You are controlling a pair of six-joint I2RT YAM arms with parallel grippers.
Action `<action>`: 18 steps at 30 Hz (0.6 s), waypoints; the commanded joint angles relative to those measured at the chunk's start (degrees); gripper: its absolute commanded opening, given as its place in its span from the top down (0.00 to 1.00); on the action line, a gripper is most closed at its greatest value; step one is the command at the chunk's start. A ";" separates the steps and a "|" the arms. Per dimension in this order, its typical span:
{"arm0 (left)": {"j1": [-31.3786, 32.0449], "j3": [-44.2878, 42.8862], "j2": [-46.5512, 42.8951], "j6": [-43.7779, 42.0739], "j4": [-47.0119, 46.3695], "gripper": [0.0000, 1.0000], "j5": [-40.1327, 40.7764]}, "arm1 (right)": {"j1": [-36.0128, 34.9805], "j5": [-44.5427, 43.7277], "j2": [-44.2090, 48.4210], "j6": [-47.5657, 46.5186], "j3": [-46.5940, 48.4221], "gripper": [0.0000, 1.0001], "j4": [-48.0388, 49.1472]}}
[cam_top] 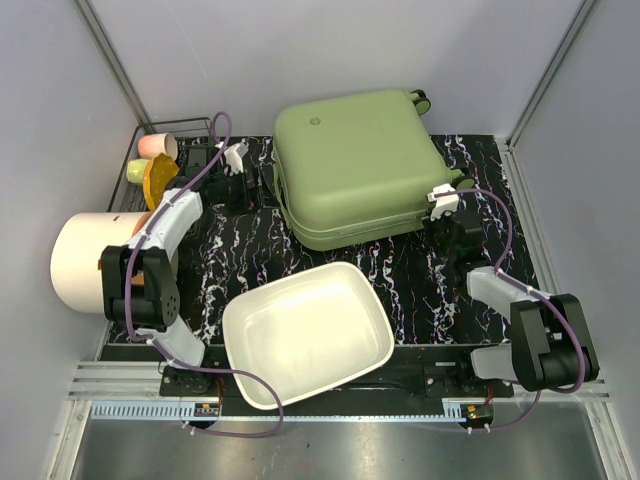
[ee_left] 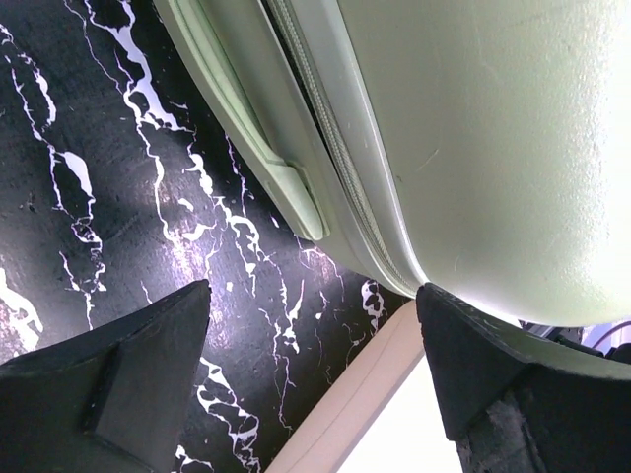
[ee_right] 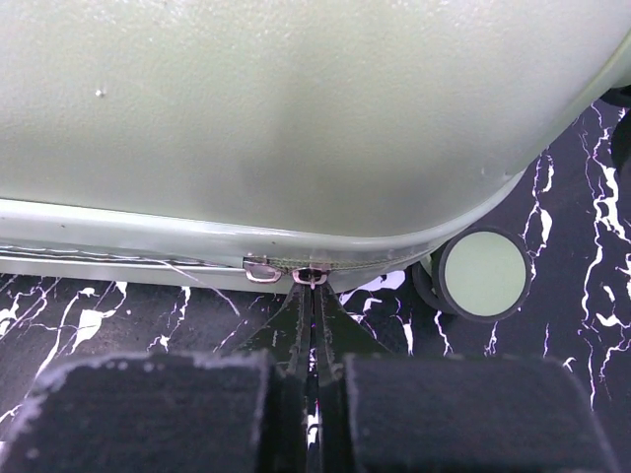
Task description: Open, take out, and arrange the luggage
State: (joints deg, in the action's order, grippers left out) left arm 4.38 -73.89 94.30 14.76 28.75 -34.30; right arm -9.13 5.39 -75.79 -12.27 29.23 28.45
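Right gripper: the jaws are fully closed, and the fingertips meet on the small metal zipper pull at the near edge of the large olive-green hard-shell suitcase. A second metal pull ring lies just beside it on the same zipper line. A small wheel with an olive-green hub sits at the suitcase corner to the right of the fingers.

Left gripper: the jaws are spread wide and hold nothing. It hovers over the black, white-veined marbled table top, near the left side of the suitcase, where a moulded green side handle is visible.

The suitcase lies flat with its lid down at the far centre of the table, wheels toward the far right. A white rectangular plastic bin rests near the front edge, between the two arms. A wire rack holding cups stands at the far left.
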 commanded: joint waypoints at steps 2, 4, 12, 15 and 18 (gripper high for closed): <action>-0.43 -4.15 1.67 0.97 -2.30 0.11 -0.59 | 0.60 1.71 1.34 -3.28 0.91 1.00 2.23; -0.34 -4.77 2.90 1.32 -2.21 0.11 -0.33 | 2.00 4.09 2.22 -3.37 1.26 1.00 -0.05; 0.45 -6.45 6.51 3.69 -4.49 0.17 3.36 | 4.64 7.88 1.35 -5.22 2.23 1.00 -3.39; 1.07 -6.71 8.17 5.44 -5.37 0.23 6.60 | 4.73 8.41 1.35 -5.22 2.23 1.00 -3.48; 1.59 -7.32 10.54 7.11 -6.25 0.29 8.72 | 4.73 8.85 1.61 -5.22 1.97 1.00 -3.57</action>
State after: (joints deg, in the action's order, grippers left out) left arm 5.21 -78.11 102.30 18.61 26.28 -30.33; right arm -5.08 13.26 -75.09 -16.34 29.67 25.87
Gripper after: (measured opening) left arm 0.743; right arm 0.009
